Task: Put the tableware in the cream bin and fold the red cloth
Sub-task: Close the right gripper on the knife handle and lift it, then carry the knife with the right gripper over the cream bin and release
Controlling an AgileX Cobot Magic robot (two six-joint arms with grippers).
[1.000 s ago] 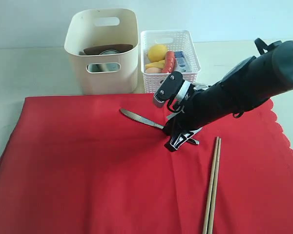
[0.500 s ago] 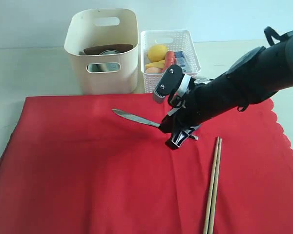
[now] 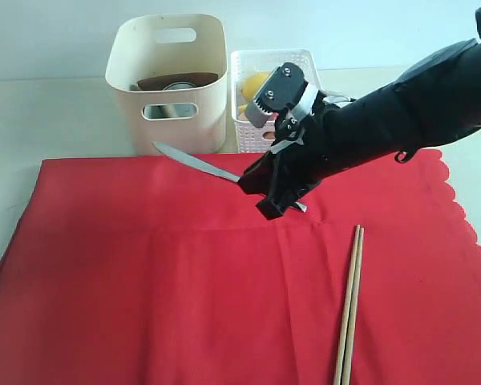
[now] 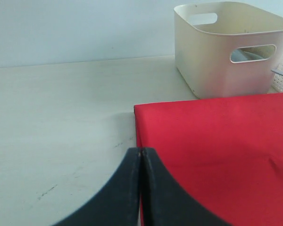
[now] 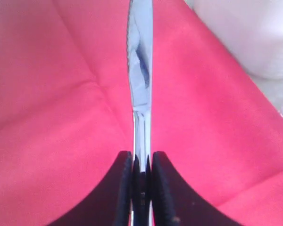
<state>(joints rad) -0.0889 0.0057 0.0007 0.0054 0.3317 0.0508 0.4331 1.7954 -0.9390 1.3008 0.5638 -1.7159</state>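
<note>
Right hand [image 5: 141, 165], gripping silver knife [image 3: 194, 163] above red cloth [image 3: 144, 281]: stowing step; next likely needs carry to cream bin [image 3: 176, 132], 11 o'clock.

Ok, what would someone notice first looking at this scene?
The big red cloth spread over the table fills most of the exterior view. Above it, the right end effector grips a knife by the handle, blade pointing toward the cream bin behind the cloth. A pair of chopsticks lies on the cloth toward its right side.
</note>
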